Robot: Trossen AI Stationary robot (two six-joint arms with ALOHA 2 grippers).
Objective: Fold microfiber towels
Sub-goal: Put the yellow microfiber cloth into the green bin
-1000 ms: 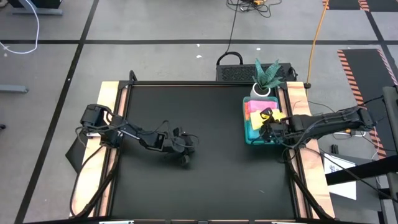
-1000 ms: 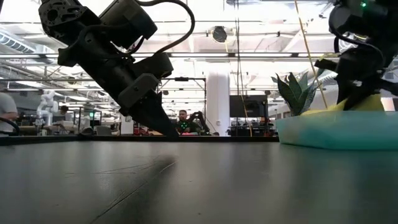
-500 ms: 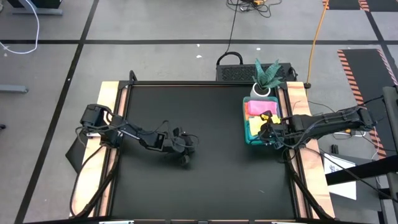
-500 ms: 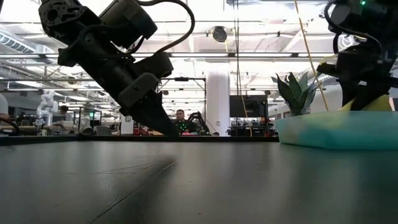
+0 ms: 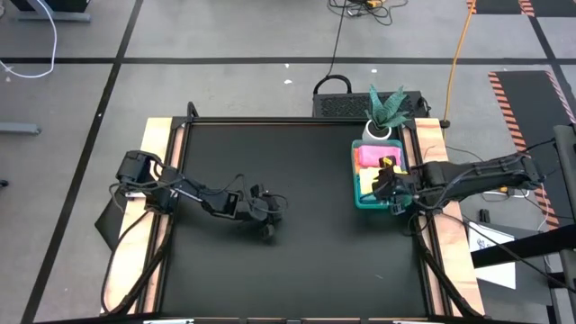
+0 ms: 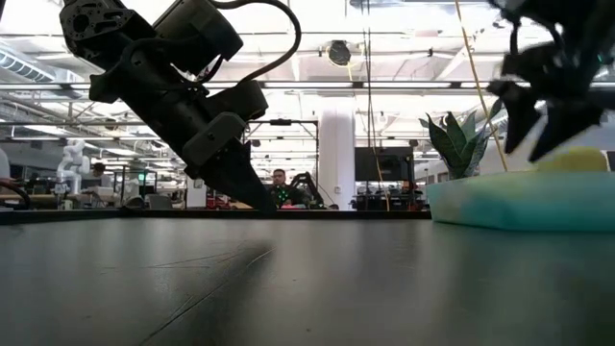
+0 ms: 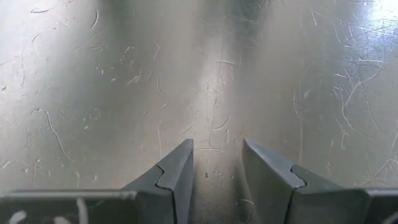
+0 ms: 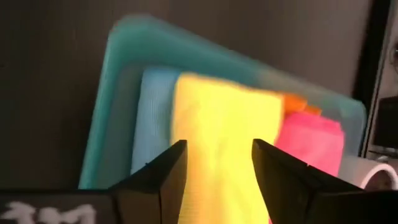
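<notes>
A green tray (image 5: 355,180) stands at the table's right side and holds the towels: pink (image 5: 367,154) at its far end, yellow (image 5: 393,167) in the middle, light blue (image 5: 366,190) at the near end. My right gripper (image 5: 385,180) hovers open over the yellow towel (image 8: 217,118), clear of the tray (image 6: 519,207) in the low view. The light blue towel (image 8: 152,118) and the pink towel (image 8: 311,137) lie on either side of it. My left gripper (image 5: 269,227) is open and empty, low over the bare table at centre left.
A potted plant (image 5: 384,115) stands just beyond the tray's far end, and a black box (image 5: 337,104) lies at the table's far edge. The black table top (image 5: 297,270) lies bare between the arms. People and equipment show in the room behind.
My right gripper has gone up from the tray and a little toward the table's left. The yellow towel, which stood up in a peak at its fingers, now lies low in the tray.
</notes>
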